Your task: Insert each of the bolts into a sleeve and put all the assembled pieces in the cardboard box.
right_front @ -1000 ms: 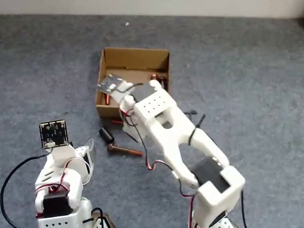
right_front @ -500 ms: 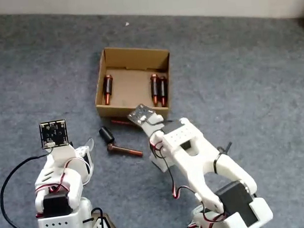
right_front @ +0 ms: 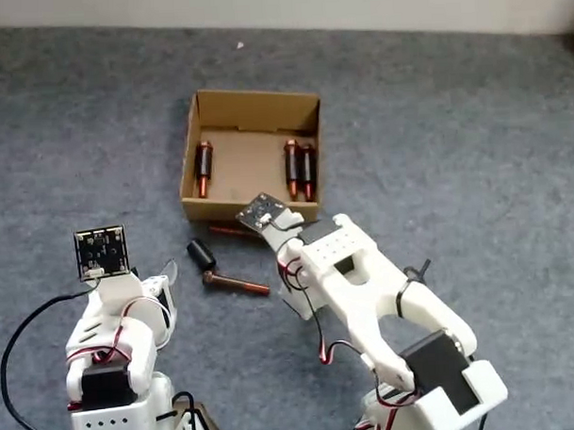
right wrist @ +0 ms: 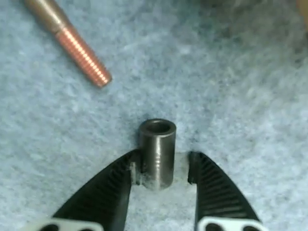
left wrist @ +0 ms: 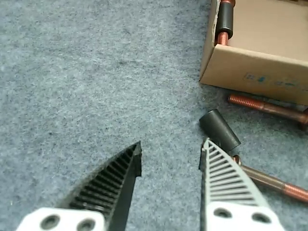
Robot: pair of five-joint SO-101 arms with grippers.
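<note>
Two fingers of the right gripper (right wrist: 162,161) stand narrowly apart around a sleeve (right wrist: 157,144) standing on end at lower centre, one touching it; closing lopsided could topple it, while the left gripper (left wrist: 172,144) gapes wide over carpet (left wrist: 72,72). One loose bolt (right wrist: 67,43) lies upper left; the cardboard box (right_front: 211,210) sits upper centre in the high view

left of cardboard box (right_front: 255,95): carpet (right_front: 96,137) wide open | box front: sleeve (right_front: 200,253) and two loose bolts (right_front: 238,286) crowd the wall | right arm (right_front: 350,269) hangs over that spot | inside box: middle gap free between assembled pieces (right_front: 202,167)
</note>
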